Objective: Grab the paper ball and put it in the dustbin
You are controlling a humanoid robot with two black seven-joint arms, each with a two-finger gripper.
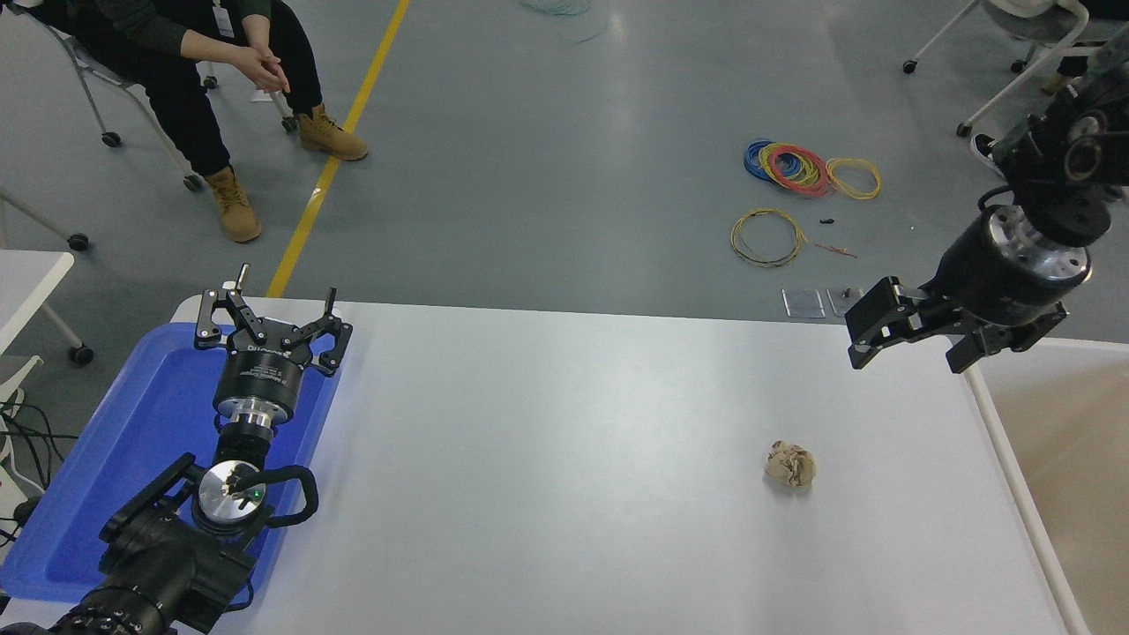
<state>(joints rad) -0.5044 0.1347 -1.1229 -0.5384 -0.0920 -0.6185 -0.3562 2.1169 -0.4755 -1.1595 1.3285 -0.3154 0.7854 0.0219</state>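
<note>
The ball (pixel 790 465) lay on the table (pixel 564 459), right of centre, near the bin (pixel 1005 450) and untouched. The right gripper (pixel 917 346) hung above the table's far right corner, jaws wide and empty. The left gripper (pixel 273 319) sat parked over the blue tray (pixel 132 441), jaws wide.

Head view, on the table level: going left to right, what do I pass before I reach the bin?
blue tray → left claw, parked open over the tray → bare white table → paper ball → right claw, open, hanging above the table's far right corner → dustbin at the right edge.
</note>
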